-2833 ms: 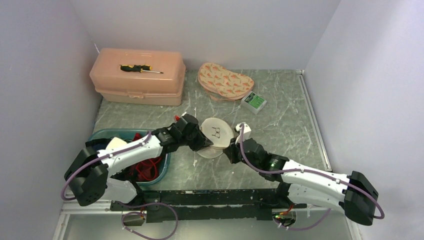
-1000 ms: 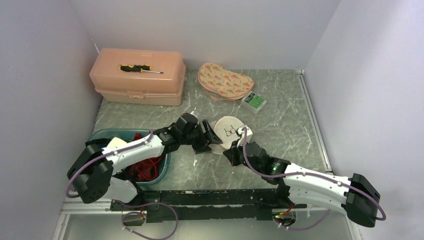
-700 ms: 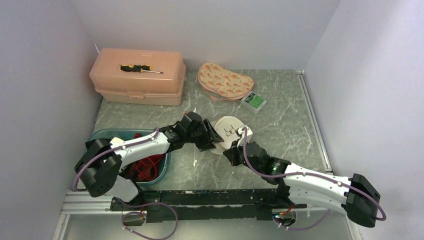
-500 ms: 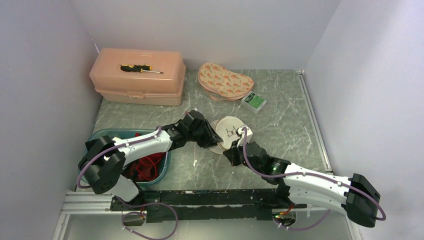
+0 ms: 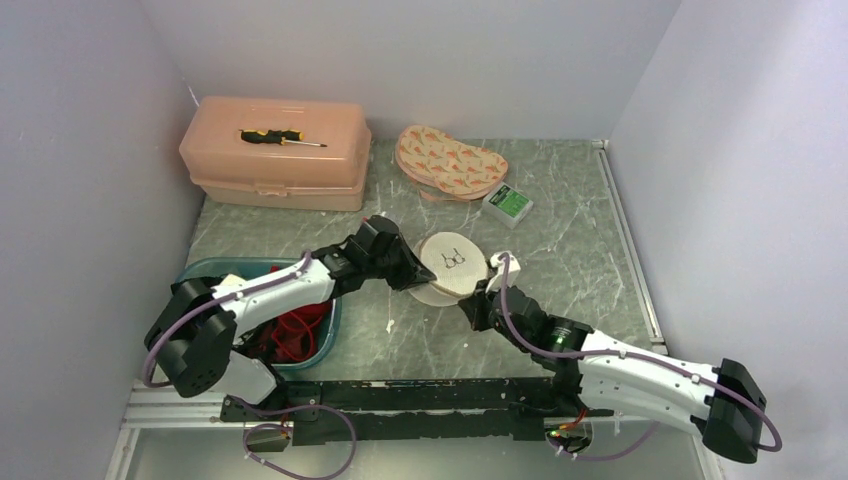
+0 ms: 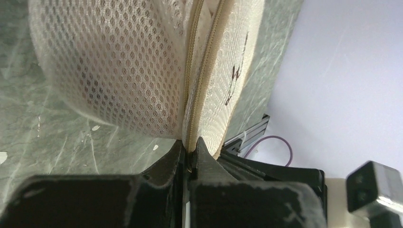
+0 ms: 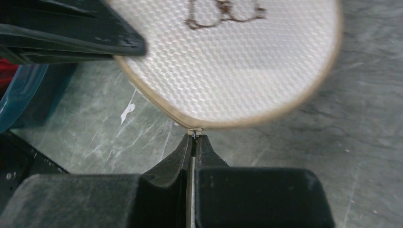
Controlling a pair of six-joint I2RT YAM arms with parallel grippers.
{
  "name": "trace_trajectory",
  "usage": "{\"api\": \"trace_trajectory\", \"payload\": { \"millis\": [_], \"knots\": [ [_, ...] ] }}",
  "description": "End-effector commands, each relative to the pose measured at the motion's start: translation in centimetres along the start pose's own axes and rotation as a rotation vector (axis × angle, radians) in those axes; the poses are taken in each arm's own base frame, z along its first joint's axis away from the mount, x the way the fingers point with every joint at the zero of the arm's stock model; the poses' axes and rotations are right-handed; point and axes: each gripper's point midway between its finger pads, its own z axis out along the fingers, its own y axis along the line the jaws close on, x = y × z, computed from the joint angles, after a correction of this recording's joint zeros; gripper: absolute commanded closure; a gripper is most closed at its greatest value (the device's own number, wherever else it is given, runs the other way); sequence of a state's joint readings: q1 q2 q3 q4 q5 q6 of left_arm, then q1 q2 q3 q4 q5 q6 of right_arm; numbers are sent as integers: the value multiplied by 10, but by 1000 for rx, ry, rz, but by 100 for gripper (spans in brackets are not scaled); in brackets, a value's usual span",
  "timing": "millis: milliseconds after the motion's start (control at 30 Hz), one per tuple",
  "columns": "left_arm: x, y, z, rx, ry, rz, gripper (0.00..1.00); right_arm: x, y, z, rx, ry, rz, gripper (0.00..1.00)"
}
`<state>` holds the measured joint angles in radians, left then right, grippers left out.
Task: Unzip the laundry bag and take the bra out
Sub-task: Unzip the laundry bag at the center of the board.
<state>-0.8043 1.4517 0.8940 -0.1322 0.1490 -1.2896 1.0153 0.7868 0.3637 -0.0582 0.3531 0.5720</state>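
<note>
Jaws clenched, left gripper [image 6: 190, 156] anchors the mesh laundry bag [image 6: 119, 71] so right gripper [image 7: 195, 142], pinching the zipper pull [image 7: 195, 134], can unzip.

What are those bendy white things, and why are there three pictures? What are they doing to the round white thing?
Those are two robot arms, left and right, each ending in a two-finger pincher called a gripper. The big picture comes from a camera above and behind them; the other two come from little cameras on the wrists. On the grey marbled table sit a pink plastic box with a yellow-and-black screwdriver on top, a patterned fabric pouch, a small green-and-white box, and a teal tub with something red inside. In the middle is a round white mesh laundry bag. The left gripper pinches its zipped seam; the right gripper pinches the tiny zip tab on its rim.
</note>
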Motion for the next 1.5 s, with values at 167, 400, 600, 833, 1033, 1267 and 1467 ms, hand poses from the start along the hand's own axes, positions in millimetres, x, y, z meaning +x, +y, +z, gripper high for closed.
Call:
{"api": "trace_trajectory", "payload": {
  "millis": [167, 400, 600, 833, 1033, 1267, 1467],
  "knots": [
    [-18, -19, -26, 108, 21, 131, 97, -16, -39, -15, 201, -96, 128, 100],
    [-25, -47, -37, 212, 172, 355, 97, -62, 20, -42, -151, -228, -22, 100],
    [-22, -92, -44, 391, 299, 540, 86, -74, 65, -53, -329, -146, -160, 100],
    [-16, -53, -5, 412, 379, 462, 65, -44, 65, -29, -323, -75, -121, 100],
    [-32, -16, -5, 332, 279, 322, 20, -14, 56, -8, -295, -15, -101, 100],
    [-54, 9, -53, 52, 66, 194, 6, -21, 53, -2, -252, -39, -80, 100],
    [-31, 10, -76, 76, -17, -10, 6, -28, 52, 4, -207, -41, -70, 100]
  ]
}}
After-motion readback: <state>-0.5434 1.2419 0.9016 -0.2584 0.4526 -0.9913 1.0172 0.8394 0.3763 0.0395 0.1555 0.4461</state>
